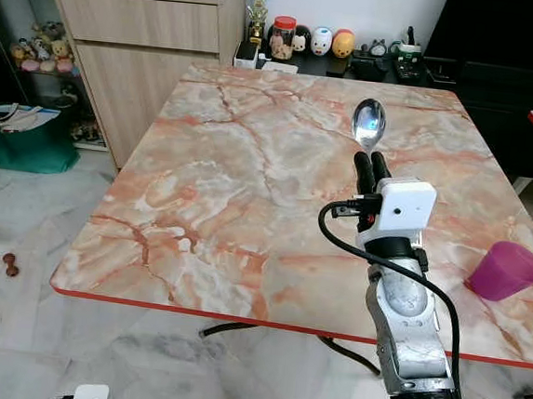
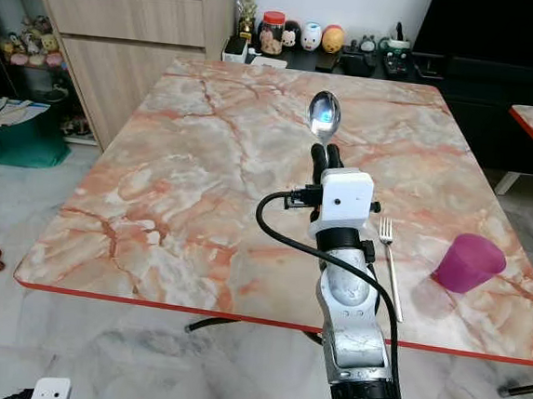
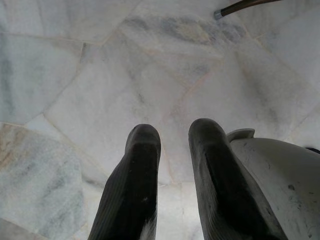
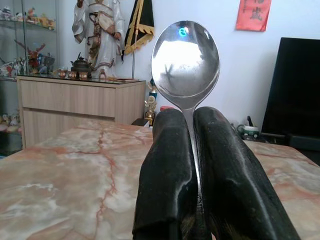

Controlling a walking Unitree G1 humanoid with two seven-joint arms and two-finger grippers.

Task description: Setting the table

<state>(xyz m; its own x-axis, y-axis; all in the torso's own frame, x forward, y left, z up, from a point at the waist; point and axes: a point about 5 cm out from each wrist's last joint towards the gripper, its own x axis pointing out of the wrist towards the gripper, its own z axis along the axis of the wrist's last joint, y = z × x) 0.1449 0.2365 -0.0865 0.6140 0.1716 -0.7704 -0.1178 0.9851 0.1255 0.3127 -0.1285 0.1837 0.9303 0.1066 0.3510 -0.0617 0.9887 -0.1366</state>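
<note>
marble table [image 2: 206, 148] is spread under the right gripper [image 2: 324, 155], which is clamped on a spoon [image 2: 324, 114] held upright, bowl up. fork [image 2: 390, 266] and purple cup [image 2: 467, 262] lie behind-right. placing step judged underway; lowering beside the fork is needed. left gripper [image 3: 172, 150] hangs slightly parted over the floor.

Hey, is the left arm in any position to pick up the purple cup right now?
Probably not. The left gripper hangs low over the floor, on the robot's left, while the purple cup stands upright near the table's right edge. The right gripper is nearer, but it is shut on the spoon.
</note>
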